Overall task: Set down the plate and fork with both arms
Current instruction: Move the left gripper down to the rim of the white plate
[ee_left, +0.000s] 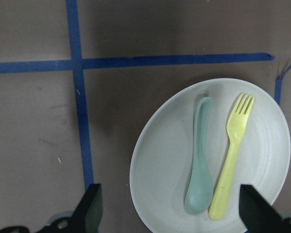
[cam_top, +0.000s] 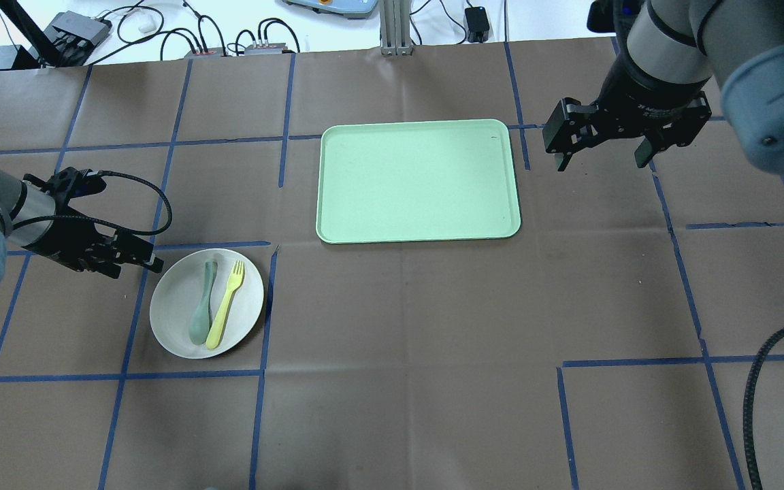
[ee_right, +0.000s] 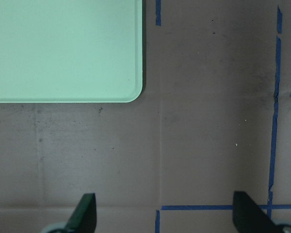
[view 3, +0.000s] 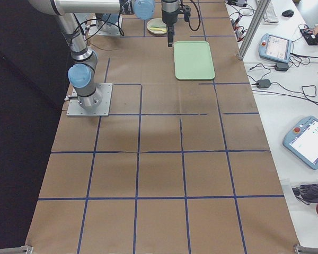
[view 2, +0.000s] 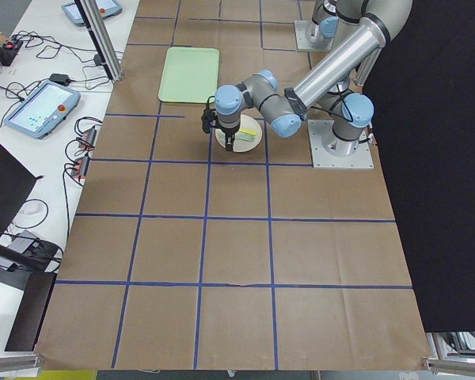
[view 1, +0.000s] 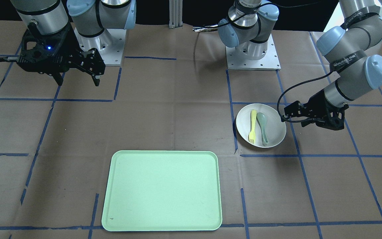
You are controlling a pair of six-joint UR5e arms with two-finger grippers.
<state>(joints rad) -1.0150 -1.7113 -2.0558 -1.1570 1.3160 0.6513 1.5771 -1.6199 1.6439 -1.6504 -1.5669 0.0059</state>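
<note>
The off-white plate (cam_top: 175, 309) sits on the table at the left, with the yellow fork (cam_top: 225, 306) and a grey-green spoon (cam_top: 202, 307) lying side by side in it. My left gripper (cam_top: 136, 261) is open and empty, just outside the plate's rim. Its wrist view shows the plate (ee_left: 160, 160) and fork (ee_left: 231, 155) between and ahead of the spread fingers. My right gripper (cam_top: 601, 155) is open and empty, hovering to the right of the mint-green tray (cam_top: 419, 180). In the front view the plate (view 1: 275, 131) lies beside my left gripper (view 1: 285, 115).
The tray (view 1: 162, 191) holds nothing; its corner shows in the right wrist view (ee_right: 63, 48). Brown paper with blue tape lines covers the table. Cables and control boxes lie beyond the far edge (cam_top: 160, 27). A black cable (cam_top: 756, 401) hangs at the right.
</note>
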